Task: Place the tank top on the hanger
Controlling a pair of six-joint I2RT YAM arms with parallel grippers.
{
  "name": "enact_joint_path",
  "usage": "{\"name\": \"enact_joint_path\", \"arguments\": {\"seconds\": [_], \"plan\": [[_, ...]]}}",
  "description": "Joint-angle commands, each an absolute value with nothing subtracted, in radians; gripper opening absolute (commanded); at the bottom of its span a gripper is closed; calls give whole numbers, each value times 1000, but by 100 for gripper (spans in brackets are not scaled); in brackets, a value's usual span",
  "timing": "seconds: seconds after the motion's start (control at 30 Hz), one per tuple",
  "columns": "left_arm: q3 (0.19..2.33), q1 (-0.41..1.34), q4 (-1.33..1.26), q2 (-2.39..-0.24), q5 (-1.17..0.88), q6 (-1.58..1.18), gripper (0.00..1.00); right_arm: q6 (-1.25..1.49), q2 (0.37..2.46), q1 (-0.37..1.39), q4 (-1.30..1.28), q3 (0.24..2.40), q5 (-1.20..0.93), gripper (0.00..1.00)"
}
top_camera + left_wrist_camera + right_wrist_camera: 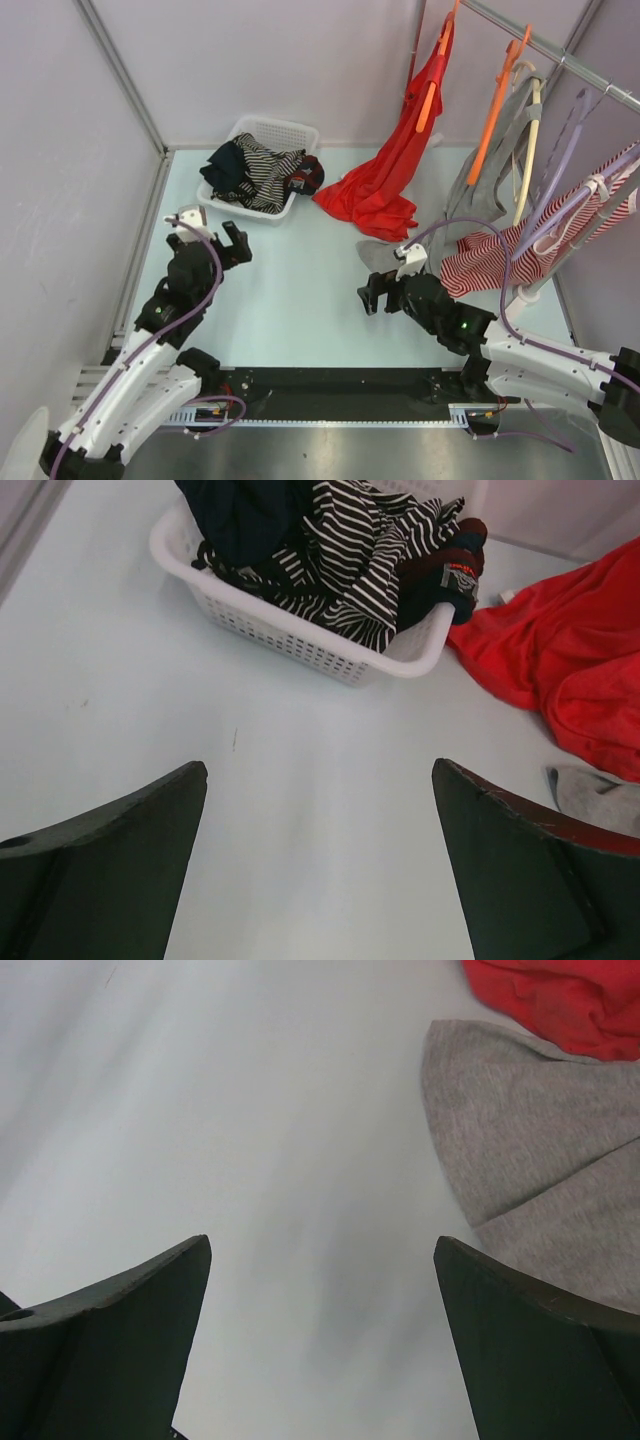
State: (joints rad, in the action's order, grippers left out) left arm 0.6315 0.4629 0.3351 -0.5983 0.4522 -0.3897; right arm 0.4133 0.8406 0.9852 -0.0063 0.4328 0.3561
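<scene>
The black-and-white striped tank top [268, 172] lies crumpled in a white basket [277, 129] at the back left, mixed with dark clothes. It also shows in the left wrist view [345, 565]. The bare orange hanger [495, 108] hangs from the rail at the back right. My left gripper [233, 242] is open and empty, just in front of the basket; in its wrist view the left gripper [320, 780] is over bare table. My right gripper [372, 294] is open and empty at mid table; in its wrist view the right gripper [322, 1255] is over bare table.
A red garment [385, 175] hangs from another orange hanger [432, 92] and trails onto the table. A grey garment [490, 170], lilac hangers [560, 160] and a red-and-white striped garment [505, 255] hang at the right. Grey cloth [530, 1160] lies near my right gripper.
</scene>
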Motion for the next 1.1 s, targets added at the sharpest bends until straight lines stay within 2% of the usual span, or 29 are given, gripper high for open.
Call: {"name": "enact_joint_path", "arguments": {"seconds": [0.0, 0.17, 0.4, 0.47, 0.77, 0.83, 0.87, 0.9, 0.93, 0.97, 1.07], "plan": [[727, 468, 170, -741, 502, -292, 100, 405, 815, 982, 22, 442, 396, 100], [892, 462, 117, -991, 454, -216, 99, 417, 779, 980, 28, 414, 397, 100], [1199, 417, 158, -1489, 417, -126, 98, 429, 762, 977, 6, 403, 391, 100], [1287, 378, 199, -1570, 405, -129, 96, 437, 756, 977, -23, 405, 394, 100], [1423, 305, 193, -1874, 275, -129, 92, 448, 706, 976, -46, 379, 394, 100], [1445, 299, 181, -1900, 247, -135, 75, 448, 703, 974, -51, 380, 394, 100], [1456, 292, 181, -1914, 233, -138, 60, 448, 701, 976, -54, 382, 394, 100], [1465, 288, 184, -1910, 226, -141, 23, 448, 701, 974, -55, 382, 394, 100], [1471, 288, 178, -1899, 242, -153, 10, 449, 700, 974, -58, 382, 394, 100], [1470, 288, 170, -1852, 255, -159, 0, 449, 693, 974, -60, 382, 396, 100], [1474, 290, 155, -1745, 287, -172, 0, 453, 686, 974, -66, 382, 394, 100]]}}
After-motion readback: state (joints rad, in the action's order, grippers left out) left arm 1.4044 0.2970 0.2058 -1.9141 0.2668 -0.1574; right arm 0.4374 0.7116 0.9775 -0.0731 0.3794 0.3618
